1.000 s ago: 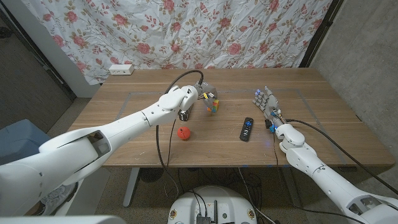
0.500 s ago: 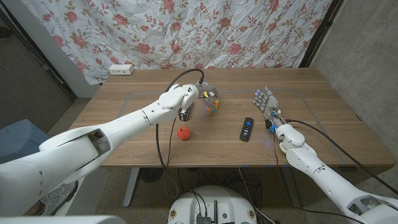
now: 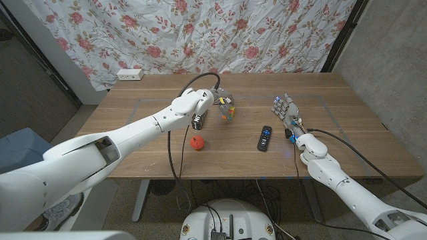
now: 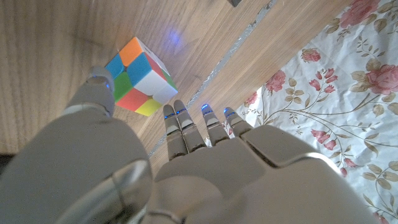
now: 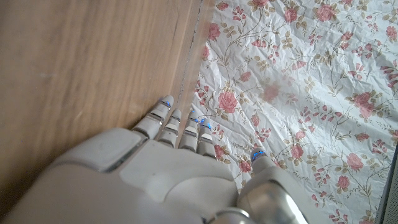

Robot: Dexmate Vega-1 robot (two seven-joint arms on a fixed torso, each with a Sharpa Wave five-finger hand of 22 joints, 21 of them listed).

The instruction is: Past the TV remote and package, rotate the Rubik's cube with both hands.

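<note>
Wooden table (image 3: pixel 133 127), near to far, placed relative to the TV remote (image 3: pixel 265 138). Left of the remote, nearer the front edge, lies a small red object (image 3: pixel 197 142). Just right of the remote, the right hand (image 3: pixel 285 115) is held level, fingers extended and slightly spread, holding nothing. Beyond and left of the remote sits the Rubik's cube (image 4: pixel 139 76); the left hand (image 3: pixel 215 101) hovers at it, fingers (image 4: pixel 186 127) straight, thumb beside the cube, contact indeterminate.
</note>
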